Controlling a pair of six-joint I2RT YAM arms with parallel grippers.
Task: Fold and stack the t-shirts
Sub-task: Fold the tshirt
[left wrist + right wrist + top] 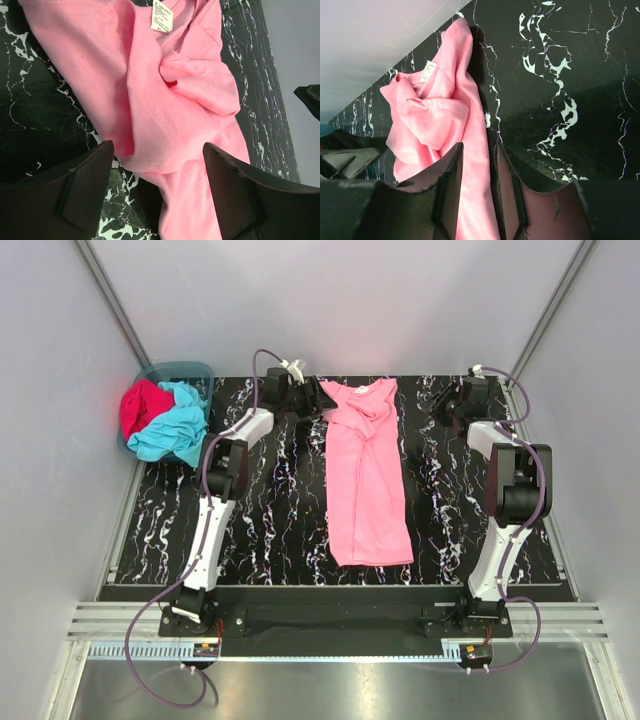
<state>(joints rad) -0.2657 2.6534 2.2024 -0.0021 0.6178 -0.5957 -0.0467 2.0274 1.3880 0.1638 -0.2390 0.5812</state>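
The pink tee (368, 480) lies on the desk (260, 520) as a long, narrow strip, its collar end far and rumpled. The lengthwise fold looks done; halving it likely calls for gripping both far corners. The left gripper (157, 150) hovers at the shoulder, jaws spread and empty. The right gripper (462, 400) stands apart, jaws slightly parted on nothing. The cotton looks thin, soft and matte. The turquoise tee (175, 430) and red tee (142, 405) sit heaped in the basket (175, 370).
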